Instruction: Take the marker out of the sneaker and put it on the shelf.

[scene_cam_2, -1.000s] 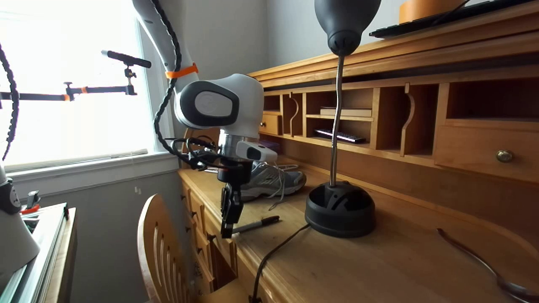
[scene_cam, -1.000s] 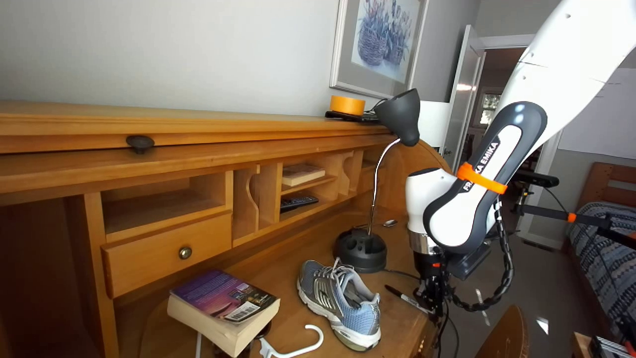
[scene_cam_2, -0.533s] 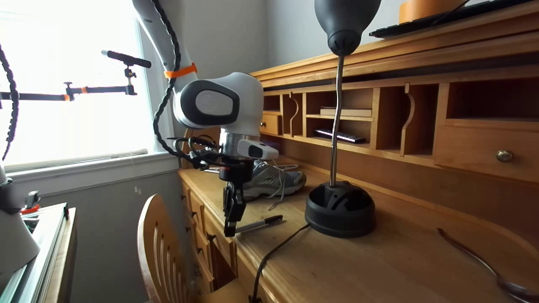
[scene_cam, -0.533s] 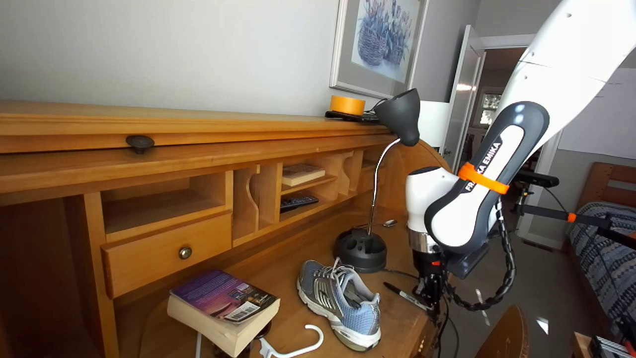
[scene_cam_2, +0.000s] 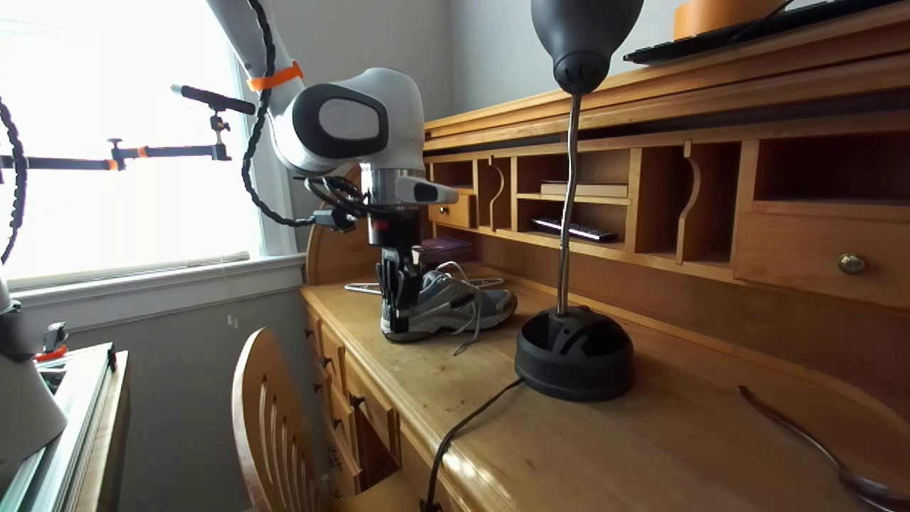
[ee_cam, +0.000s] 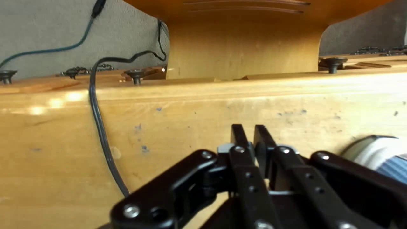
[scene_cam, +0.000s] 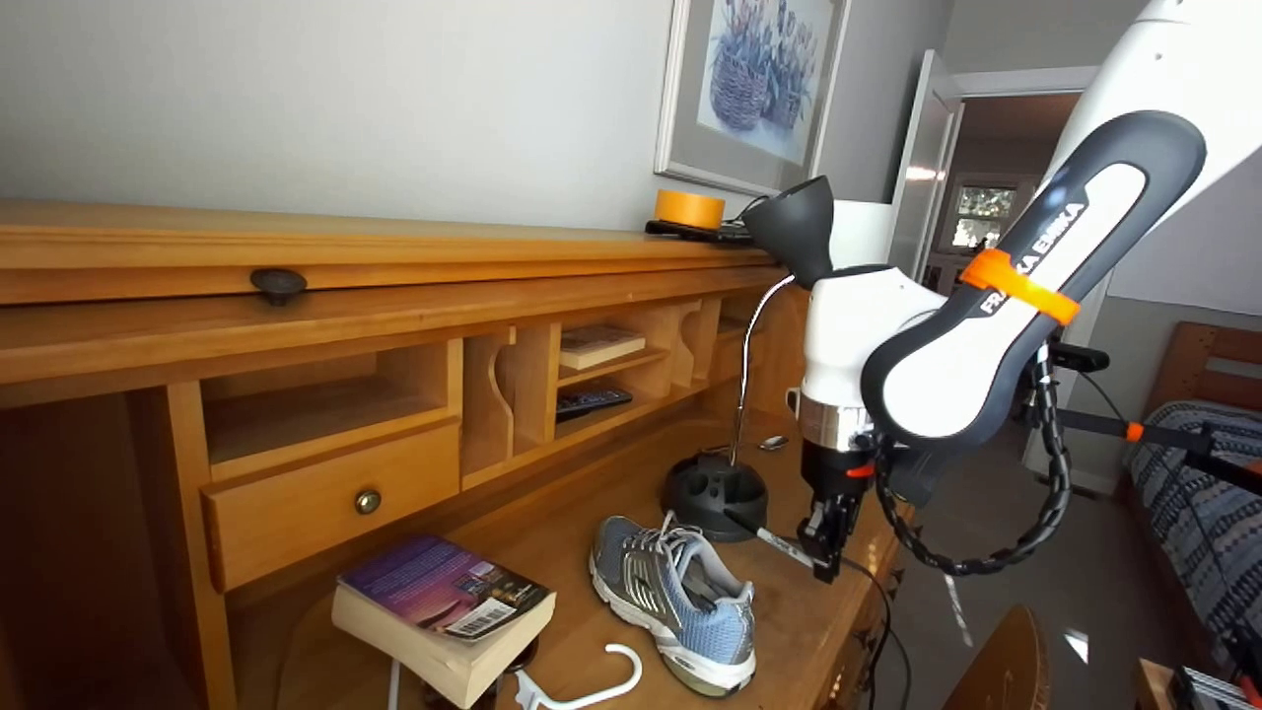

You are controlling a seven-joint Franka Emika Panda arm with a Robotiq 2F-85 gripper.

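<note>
The black two-finger gripper (scene_cam: 823, 565) is clamped on the slender grey, black-capped marker (scene_cam: 786, 546), outside and beside the grey-and-blue, white-laced running sneaker (scene_cam: 673, 605), near its heel.

Both exterior views face the claw (scene_cam_2: 399, 323) from opposite sides, sharing the sneaker (scene_cam: 670, 602) and lamp (scene_cam_2: 576, 373) near it; the wrist view looks down past it, close up.
</note>
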